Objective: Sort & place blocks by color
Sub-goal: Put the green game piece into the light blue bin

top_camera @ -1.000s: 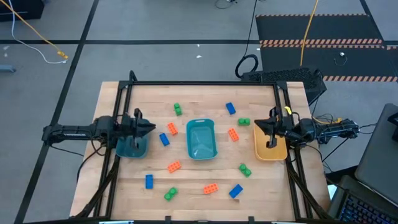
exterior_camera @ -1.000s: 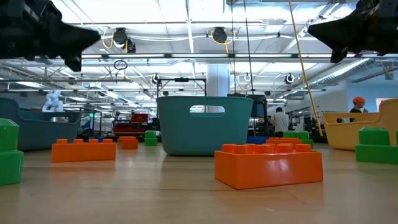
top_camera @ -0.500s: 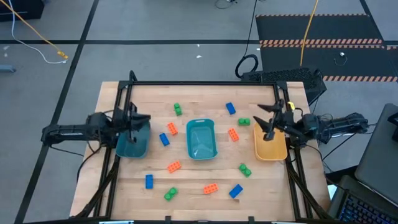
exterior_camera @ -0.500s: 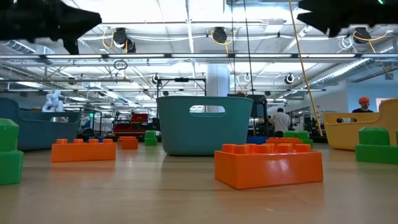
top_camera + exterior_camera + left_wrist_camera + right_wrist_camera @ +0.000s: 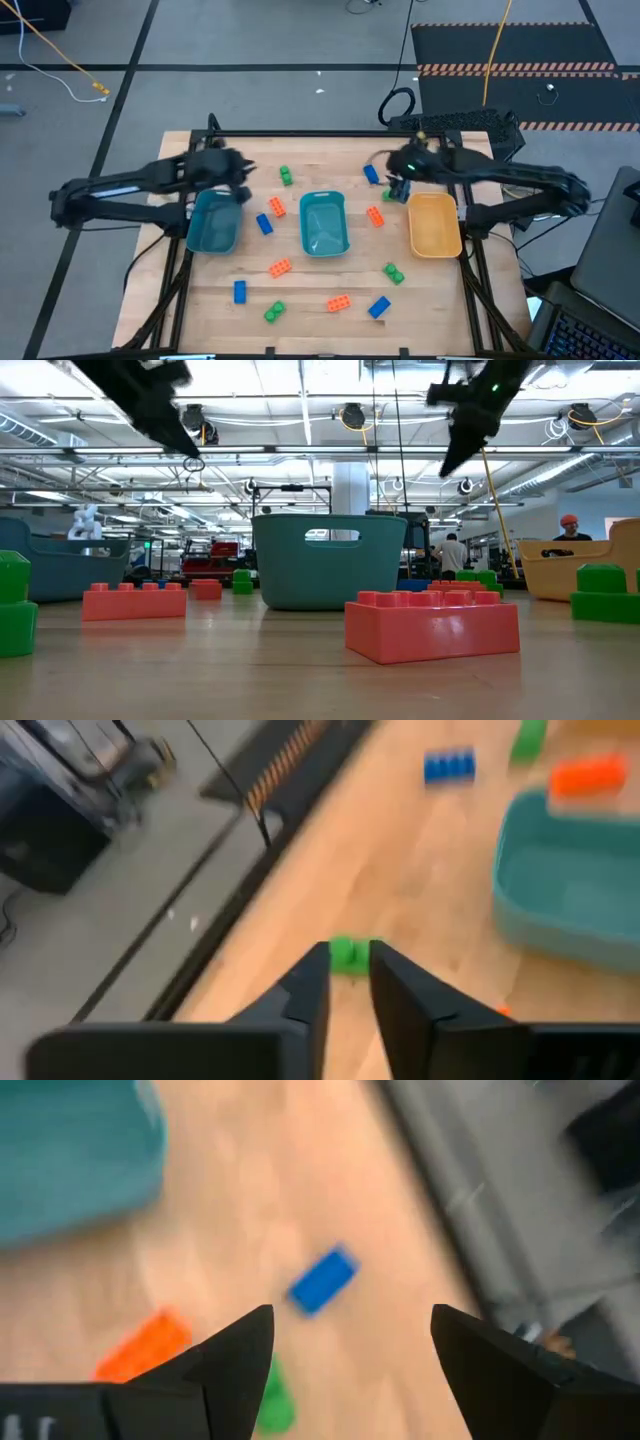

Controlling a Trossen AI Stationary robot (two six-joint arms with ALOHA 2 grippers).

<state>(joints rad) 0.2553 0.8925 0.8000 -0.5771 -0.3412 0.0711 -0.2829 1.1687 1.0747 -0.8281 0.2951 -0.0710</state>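
Orange, green and blue blocks lie scattered flat on the wooden table (image 5: 330, 150). My left gripper (image 5: 240, 170) hovers above the far left of the table, its fingers a narrow gap apart. A green block (image 5: 285, 176) (image 5: 348, 952) lies just beyond its tips. My right gripper (image 5: 398, 178) (image 5: 350, 1340) hangs wide open over the far right part. It is above a blue block (image 5: 371, 174) (image 5: 323, 1280), with a green one (image 5: 392, 196) and an orange one (image 5: 375, 216) close by. Neither gripper holds anything.
A teal bin (image 5: 213, 222) stands at the left, another teal bin (image 5: 324, 222) in the middle, and a yellow-tan bowl (image 5: 434, 224) at the right. More blocks lie near the front edge, such as an orange one (image 5: 339, 303) and a blue one (image 5: 379, 307). A black frame rims the table.
Both grippers have left their places over the side bins. They have swung toward the table's far edge and inward, the left toward the far green block, the right toward the far blue block. The right gripper has opened wide. No block has moved.
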